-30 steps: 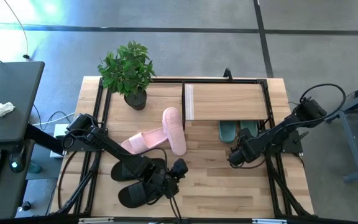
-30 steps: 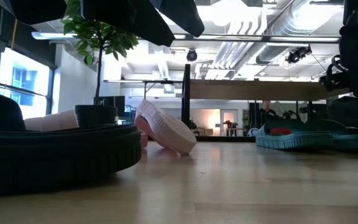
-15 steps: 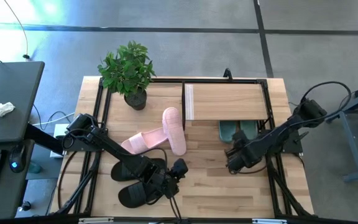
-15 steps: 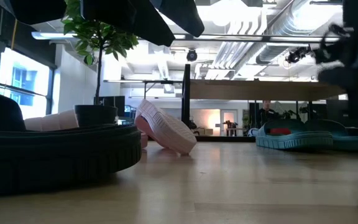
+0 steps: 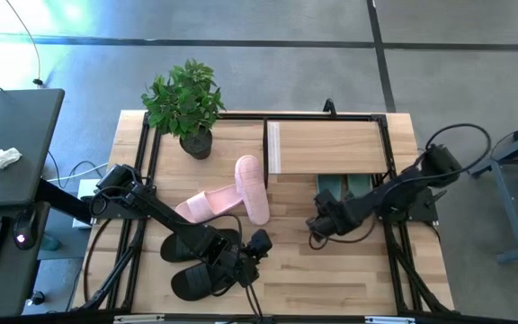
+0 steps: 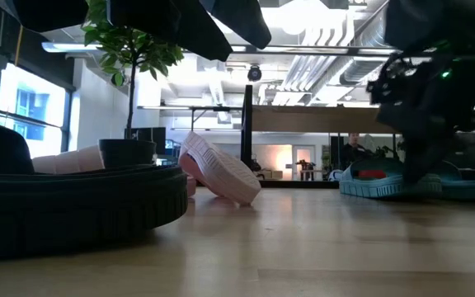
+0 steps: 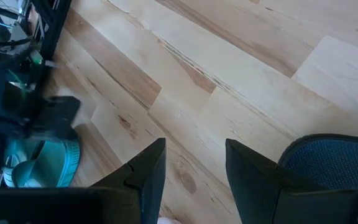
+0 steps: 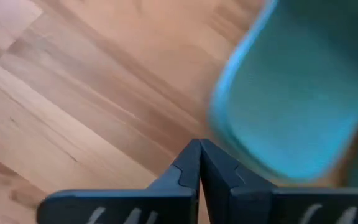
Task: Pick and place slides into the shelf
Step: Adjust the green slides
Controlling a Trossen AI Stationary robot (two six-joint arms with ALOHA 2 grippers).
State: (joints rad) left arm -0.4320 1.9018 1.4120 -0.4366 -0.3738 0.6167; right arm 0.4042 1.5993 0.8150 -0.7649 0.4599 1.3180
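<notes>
High view: the right pincer (image 5: 317,225) hangs over the desk (image 5: 313,279) just beside the green slides (image 5: 342,188) tucked under the shelf (image 5: 331,146).

Left wrist view: the left pincer (image 7: 191,171) gapes, empty — black slide (image 7: 328,162) beside it.

Right wrist view: fingers (image 8: 188,171) pressed together, gripping nothing.

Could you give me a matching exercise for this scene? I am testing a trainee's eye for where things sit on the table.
Things:
1. green rubber slide sandals
2. pale pink rubber slide sandals
3. black rubber slide sandals
4. potted green plant

Places:
A. under the left arm, at the near edge
B. far left corner of the table
C. under the light-wood shelf
D. mid-table, one leaning on the other

Pairs: 1-C, 2-D, 3-A, 4-B
</notes>
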